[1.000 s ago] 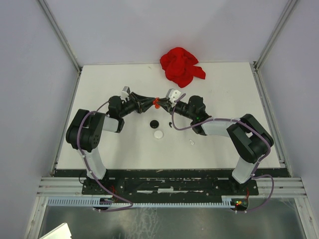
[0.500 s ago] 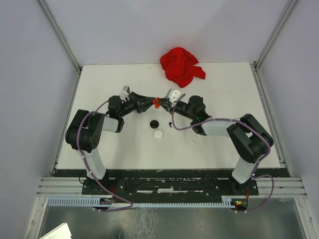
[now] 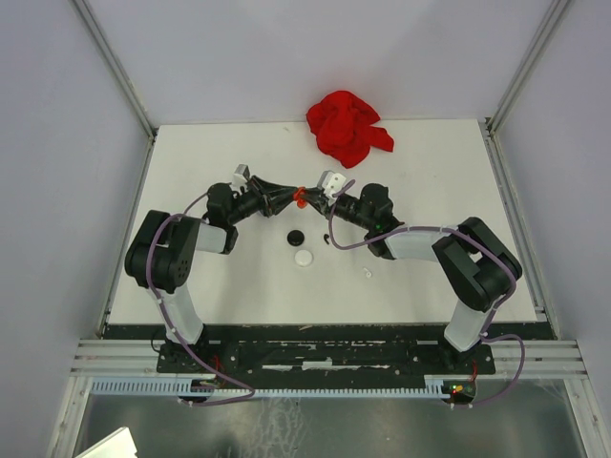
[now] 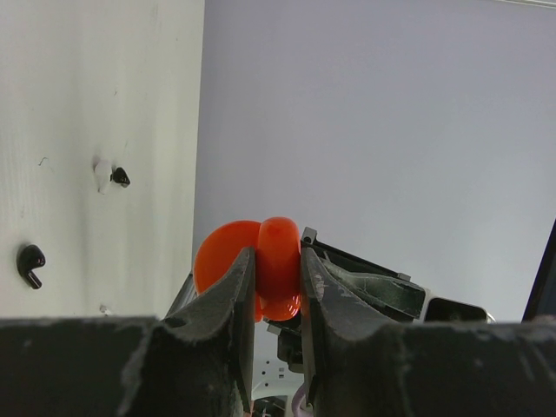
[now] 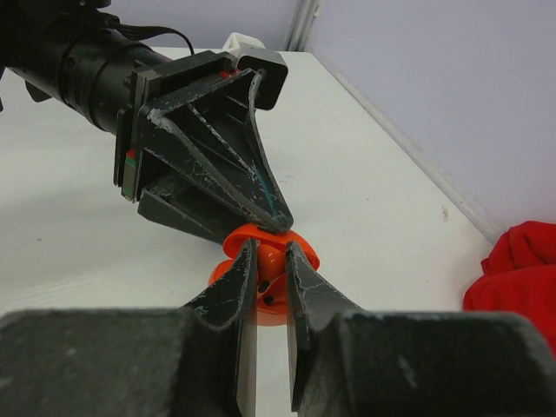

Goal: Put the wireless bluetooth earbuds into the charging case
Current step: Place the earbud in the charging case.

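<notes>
White table between lilac walls, red cloth far, loose earbuds midway.

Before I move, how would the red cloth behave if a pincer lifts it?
The red cloth lies crumpled in folds, so it probably hangs floppy and light. Pushed, it would likely bunch up rather than roll.

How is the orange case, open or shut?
Open, it seems: the orange case shows two halves splayed apart, one pinched by the left gripper.
</notes>
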